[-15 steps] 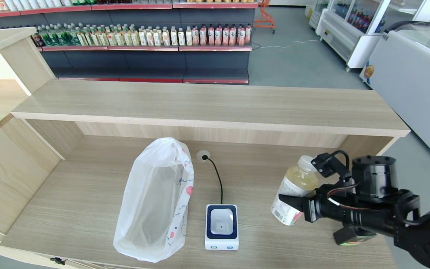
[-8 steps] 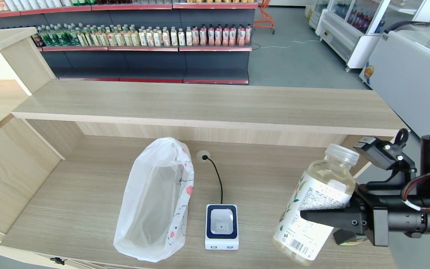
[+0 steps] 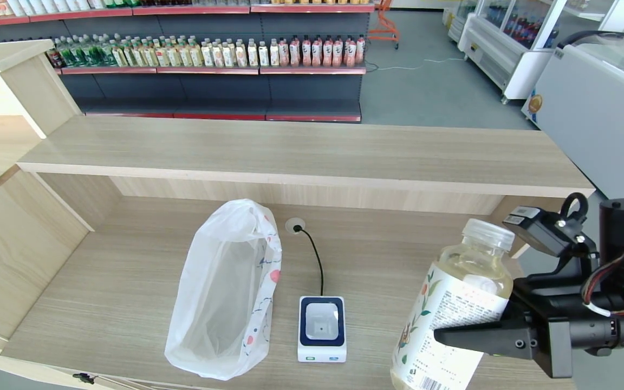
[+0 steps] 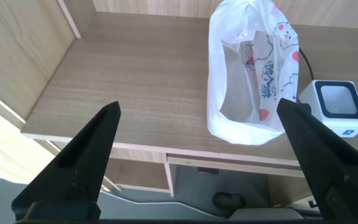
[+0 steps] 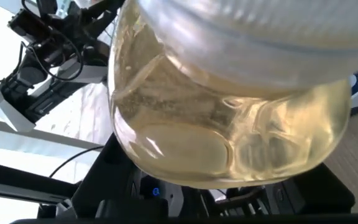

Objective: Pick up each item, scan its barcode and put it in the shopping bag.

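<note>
A clear bottle of pale yellow drink, with a white cap and a printed label, hangs tilted in the air above the counter's right end. My right gripper is shut on its middle; one black finger crosses the label and the other is hidden behind it. The right wrist view shows the bottle from very close. A barcode sits at the label's low edge. The white scanner stands left of the bottle, and the open white shopping bag left of that. My left gripper hangs open before the counter's near edge, facing the shopping bag.
The lower wooden counter is walled by a raised ledge at the back and a side panel on the left. The scanner's black cable runs to a hole in the counter. The scanner stands beside the bag.
My right gripper has lifted the bottle off the counter's right end and brought it up and nearer, then sunk slightly. Bag and scanner have not moved.
</note>
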You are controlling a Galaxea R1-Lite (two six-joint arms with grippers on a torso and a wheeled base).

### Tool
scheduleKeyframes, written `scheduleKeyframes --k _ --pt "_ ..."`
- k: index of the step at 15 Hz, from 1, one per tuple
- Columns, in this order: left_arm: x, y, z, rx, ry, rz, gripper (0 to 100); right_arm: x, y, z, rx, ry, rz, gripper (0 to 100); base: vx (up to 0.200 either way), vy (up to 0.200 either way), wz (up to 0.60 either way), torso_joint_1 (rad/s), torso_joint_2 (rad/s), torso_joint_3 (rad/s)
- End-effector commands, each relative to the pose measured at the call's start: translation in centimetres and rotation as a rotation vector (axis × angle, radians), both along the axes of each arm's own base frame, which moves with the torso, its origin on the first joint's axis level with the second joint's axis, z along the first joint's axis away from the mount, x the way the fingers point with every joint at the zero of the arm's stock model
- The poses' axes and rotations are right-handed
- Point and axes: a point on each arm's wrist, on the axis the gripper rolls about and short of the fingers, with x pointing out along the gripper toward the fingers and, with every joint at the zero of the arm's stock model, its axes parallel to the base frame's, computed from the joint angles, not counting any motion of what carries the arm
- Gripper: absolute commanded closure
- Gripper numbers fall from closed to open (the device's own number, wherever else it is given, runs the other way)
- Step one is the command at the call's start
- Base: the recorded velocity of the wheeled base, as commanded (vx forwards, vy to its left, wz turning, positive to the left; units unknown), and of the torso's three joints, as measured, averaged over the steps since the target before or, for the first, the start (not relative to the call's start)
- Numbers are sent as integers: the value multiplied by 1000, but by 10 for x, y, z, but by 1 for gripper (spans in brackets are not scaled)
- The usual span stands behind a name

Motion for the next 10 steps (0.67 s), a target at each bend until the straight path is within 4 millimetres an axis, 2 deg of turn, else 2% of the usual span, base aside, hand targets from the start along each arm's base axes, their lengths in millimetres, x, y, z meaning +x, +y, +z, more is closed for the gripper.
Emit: scheduleKeyframes --k 1,6,10 --pt "0 0 0 0 0 0 0 -2 2 -2 0 14 22 100 0 0 0 0 0 0" --pt "0 0 0 0 0 2 0 -8 20 11 37 90 98 100 0 0 0 0 0 0" --pt "0 0 0 0 0 0 0 -9 23 7 28 102 109 100 0 0 0 0 0 0"
